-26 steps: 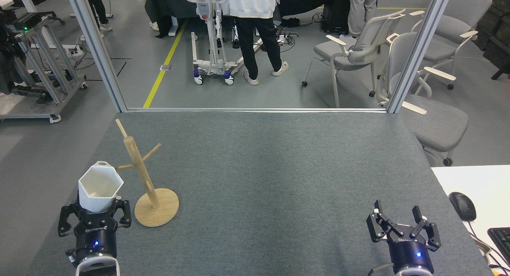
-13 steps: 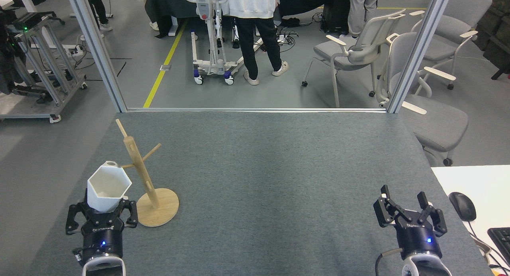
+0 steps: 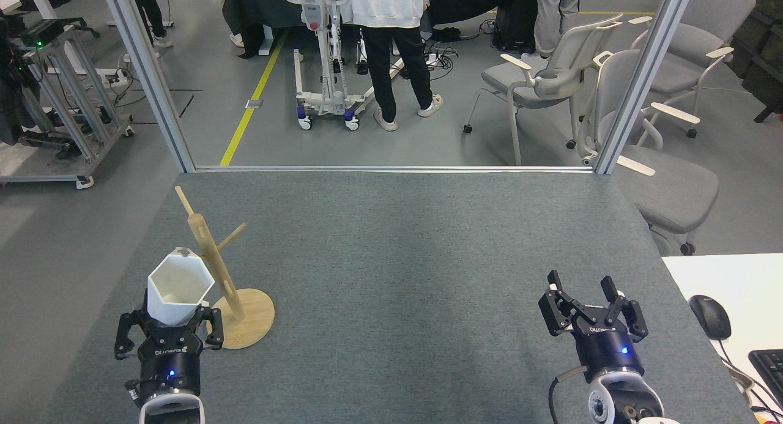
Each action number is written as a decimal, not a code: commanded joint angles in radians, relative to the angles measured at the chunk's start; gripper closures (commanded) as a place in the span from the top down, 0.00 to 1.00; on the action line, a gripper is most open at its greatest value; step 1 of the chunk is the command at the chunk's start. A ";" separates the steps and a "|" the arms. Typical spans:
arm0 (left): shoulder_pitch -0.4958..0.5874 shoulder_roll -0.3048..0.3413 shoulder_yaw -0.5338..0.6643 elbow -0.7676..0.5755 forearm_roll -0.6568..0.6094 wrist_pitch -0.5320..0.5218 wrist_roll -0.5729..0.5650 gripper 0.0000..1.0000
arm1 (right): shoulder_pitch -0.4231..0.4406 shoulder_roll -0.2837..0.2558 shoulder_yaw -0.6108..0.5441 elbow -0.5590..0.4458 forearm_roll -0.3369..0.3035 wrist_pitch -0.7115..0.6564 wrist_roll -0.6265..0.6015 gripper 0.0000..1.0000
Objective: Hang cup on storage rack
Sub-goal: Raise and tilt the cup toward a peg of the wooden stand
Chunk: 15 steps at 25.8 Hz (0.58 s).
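So the left end effector (image 3: 169,326) has the cup (image 3: 178,287) clamped low on its tapered base, fingers closed around it, mouth facing up and toward the camera. Holding it by the bottom makes sense to me: it leaves the rim and the little handle tab (image 3: 183,251) free at the far top edge, and that tab is the part that has to catch a peg.

The cup sits up off the desk (image 3: 404,259), right against the storage rack (image 3: 223,277), overlapping the post from this angle. The tab looks level with the lower left peg, which is hidden behind the cup, so I can't tell if the hole is actually on it yet.

The right end effector (image 3: 587,304) is well off to the other side, fingers spread open, holding nothing. Probably just parked out of the way.
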 commanded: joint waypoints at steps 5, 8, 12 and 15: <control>-0.014 -0.019 -0.006 0.005 0.009 -0.023 0.128 1.00 | -0.015 0.001 0.004 0.003 -0.002 -0.002 0.000 0.99; -0.013 -0.019 -0.008 0.008 0.009 -0.023 0.128 1.00 | -0.016 -0.001 0.004 0.008 -0.002 -0.002 0.000 0.99; -0.013 -0.019 -0.008 0.008 0.009 -0.024 0.128 1.00 | -0.016 -0.004 0.004 0.012 -0.002 -0.002 0.000 0.99; -0.008 -0.017 -0.008 0.010 0.012 -0.027 0.128 1.00 | -0.015 -0.010 0.004 0.012 -0.002 -0.002 0.000 0.99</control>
